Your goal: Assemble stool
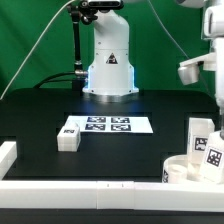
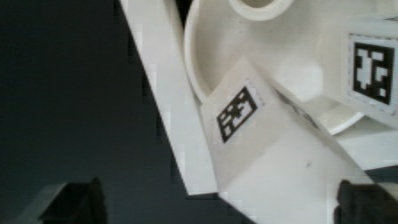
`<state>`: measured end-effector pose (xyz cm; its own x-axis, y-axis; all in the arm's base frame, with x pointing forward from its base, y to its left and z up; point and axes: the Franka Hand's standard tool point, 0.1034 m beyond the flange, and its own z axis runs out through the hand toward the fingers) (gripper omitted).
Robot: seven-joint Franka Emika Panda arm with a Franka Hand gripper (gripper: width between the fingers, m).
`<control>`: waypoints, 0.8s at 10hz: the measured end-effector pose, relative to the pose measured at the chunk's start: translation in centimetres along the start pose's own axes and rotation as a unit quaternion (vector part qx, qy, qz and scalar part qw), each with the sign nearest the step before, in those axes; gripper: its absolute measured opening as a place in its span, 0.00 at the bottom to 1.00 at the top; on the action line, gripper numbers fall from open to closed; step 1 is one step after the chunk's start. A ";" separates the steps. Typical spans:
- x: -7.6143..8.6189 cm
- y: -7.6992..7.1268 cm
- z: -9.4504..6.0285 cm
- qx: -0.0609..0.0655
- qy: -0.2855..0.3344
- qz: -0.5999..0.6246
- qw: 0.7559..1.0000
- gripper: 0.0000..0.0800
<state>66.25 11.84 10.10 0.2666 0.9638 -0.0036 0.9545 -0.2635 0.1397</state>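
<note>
The round white stool seat (image 1: 181, 170) lies at the exterior view's lower right, against the front rail. White legs with black-and-white tags (image 1: 205, 141) stand at it. One more tagged leg (image 1: 69, 137) lies alone toward the exterior view's left, by the marker board. My gripper (image 1: 204, 68) hangs above the seat group at the exterior view's right edge, partly cut off. In the wrist view the gripper (image 2: 217, 206) is open, its dark fingers (image 2: 71, 203) wide apart above the seat (image 2: 267, 70) and a tagged leg (image 2: 238, 112). It holds nothing.
The marker board (image 1: 107, 124) lies in front of the robot base (image 1: 108, 70). Long white border rails run along the front (image 1: 90, 187) and the exterior view's left (image 1: 6, 155). The table top is black.
</note>
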 end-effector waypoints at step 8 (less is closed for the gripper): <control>-0.4 -0.1 0.8 -0.010 -0.045 -0.269 0.962 0.81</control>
<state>66.12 11.43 9.34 -0.2541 0.9528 -0.1660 0.9549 0.2744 0.1132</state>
